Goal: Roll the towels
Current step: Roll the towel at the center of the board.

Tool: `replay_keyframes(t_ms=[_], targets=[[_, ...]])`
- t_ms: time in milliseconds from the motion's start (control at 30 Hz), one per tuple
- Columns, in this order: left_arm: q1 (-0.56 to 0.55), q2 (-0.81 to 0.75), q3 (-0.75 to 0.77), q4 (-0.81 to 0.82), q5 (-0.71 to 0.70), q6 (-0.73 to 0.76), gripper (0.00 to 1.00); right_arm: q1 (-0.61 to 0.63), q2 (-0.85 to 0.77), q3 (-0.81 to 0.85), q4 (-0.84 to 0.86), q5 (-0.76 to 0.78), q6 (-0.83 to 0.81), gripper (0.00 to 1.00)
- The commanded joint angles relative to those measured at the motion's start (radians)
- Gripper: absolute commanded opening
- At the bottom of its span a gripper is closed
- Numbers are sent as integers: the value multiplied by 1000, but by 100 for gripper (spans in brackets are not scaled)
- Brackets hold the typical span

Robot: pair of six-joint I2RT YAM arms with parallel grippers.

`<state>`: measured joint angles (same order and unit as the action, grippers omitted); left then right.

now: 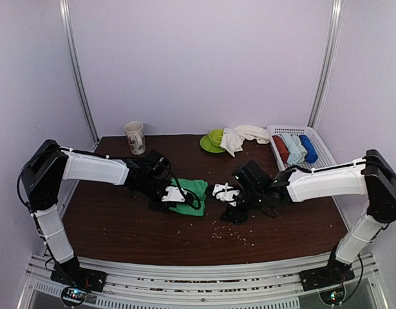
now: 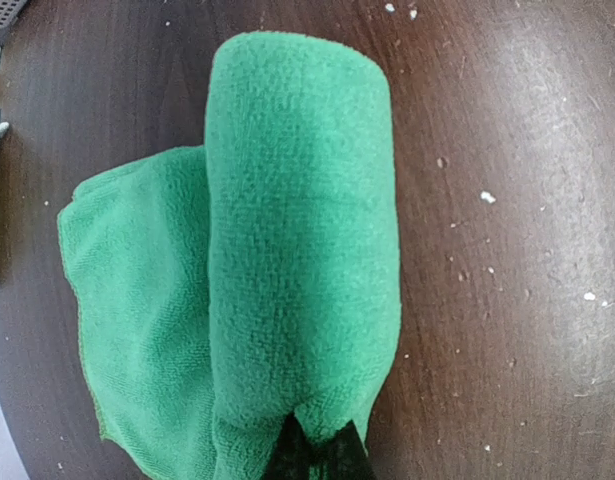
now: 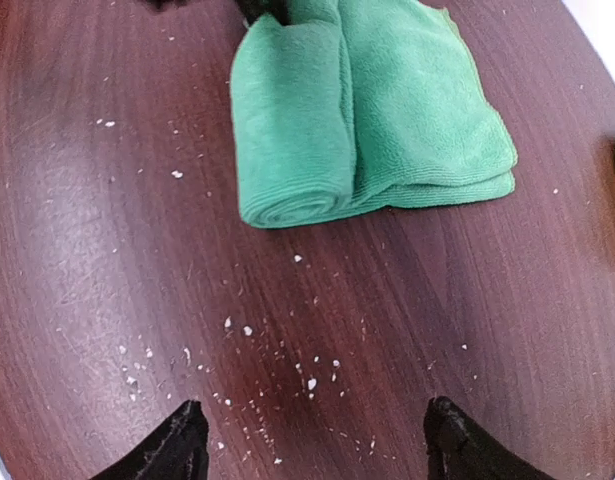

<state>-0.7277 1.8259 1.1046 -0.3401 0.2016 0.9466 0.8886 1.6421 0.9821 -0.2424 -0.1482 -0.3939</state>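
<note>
The green towel [image 1: 192, 195] lies mid-table, partly rolled: a thick roll [image 2: 302, 250] with a flat folded part [image 2: 137, 330] beside it. My left gripper [image 2: 317, 455] is shut on the near end of the roll, pinching the cloth [image 1: 174, 195]. My right gripper [image 1: 223, 193] hovers just right of the towel, open, with only bare table between its fingertips [image 3: 312, 440]. The roll's open end [image 3: 292, 205] faces that gripper, a short way off. The cream-white towel [image 1: 244, 136] lies crumpled at the back, just right of a green cup and saucer [image 1: 212, 140].
A patterned mug [image 1: 134, 136] stands at the back left. A white basket [image 1: 317, 147] at the back right holds red, pale blue and dark blue rolls. White crumbs [image 3: 312, 375] are scattered on the dark wood table [image 1: 120, 225] in front of the towel.
</note>
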Motion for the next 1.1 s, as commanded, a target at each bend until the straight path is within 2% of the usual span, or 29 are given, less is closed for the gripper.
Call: replay_keyframes(t_ms=[0, 233, 400, 567, 833, 967, 1067], targets=[[22, 72, 55, -207, 96, -36, 0, 79, -76, -108, 249, 194, -120, 75], [63, 175, 211, -384, 181, -35, 0, 236, -12, -171, 464, 408, -260, 75], [86, 227, 273, -453, 213, -31, 0, 292, 131, -103, 570, 546, -329, 75], [118, 286, 337, -530, 257, -20, 0, 309, 282, 14, 585, 649, -384, 74], [130, 328, 372, -572, 268, -2, 0, 307, 426, 146, 572, 720, -446, 73], [133, 337, 374, -577, 271, 3, 0, 300, 482, 201, 536, 734, -444, 70], [134, 340, 373, -585, 271, 11, 0, 289, 510, 228, 510, 738, -438, 63]])
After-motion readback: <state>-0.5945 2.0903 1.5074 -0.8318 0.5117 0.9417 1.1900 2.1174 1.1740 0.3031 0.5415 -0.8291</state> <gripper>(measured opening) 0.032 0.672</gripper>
